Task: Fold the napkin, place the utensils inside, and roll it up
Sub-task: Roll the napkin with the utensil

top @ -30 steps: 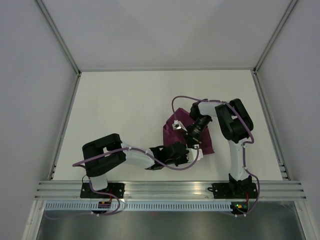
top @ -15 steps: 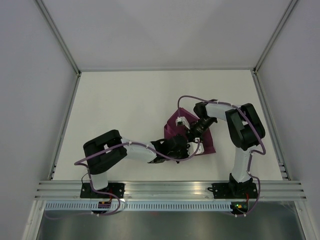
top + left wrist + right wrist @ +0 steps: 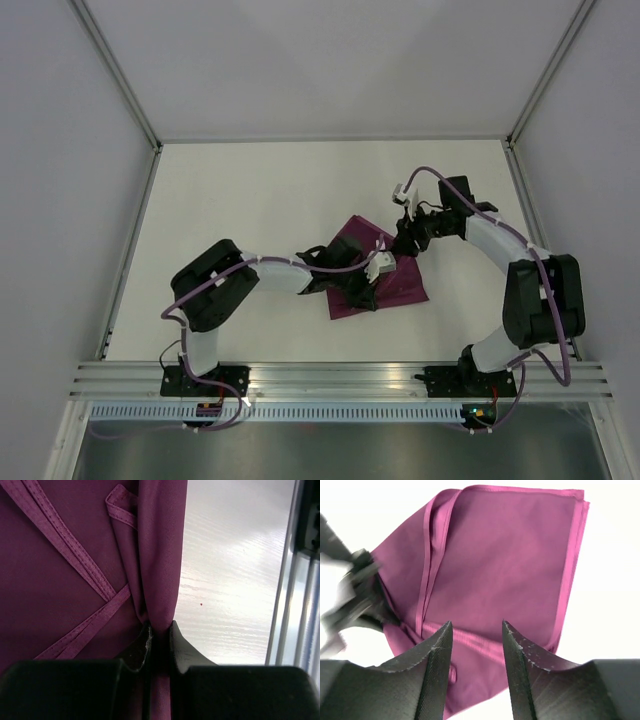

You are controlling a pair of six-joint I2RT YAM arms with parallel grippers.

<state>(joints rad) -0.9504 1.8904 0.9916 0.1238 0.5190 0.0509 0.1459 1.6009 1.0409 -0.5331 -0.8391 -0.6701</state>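
Magenta cloth is what both wrist cameras are filled with: the napkin [image 3: 392, 290] lies on the table [image 3: 250, 200] a little right of centre, towards the near side, already doubled over so that several hemmed edges cross one another. My left end effector [image 3: 159, 641] is clamped on a raised fold of the napkin, the fabric pinched upright between its two fingers with bare table just beside it. My right end effector [image 3: 475, 630] hangs above the far right part of the cloth with its jaws apart and nothing between them; from overhead it sits at the napkin's far corner, clear of the fabric as far as I can tell. I see no utensils in any view, so I judge we are in the folding step, with loading and rolling not yet begun. Next, I think, the left arm has to carry its pinched fold across and lay it flat without dragging the lower layers, then let go cleanly; the right one could come down to pin the cloth while that happens. After that I need to locate the cutlery.
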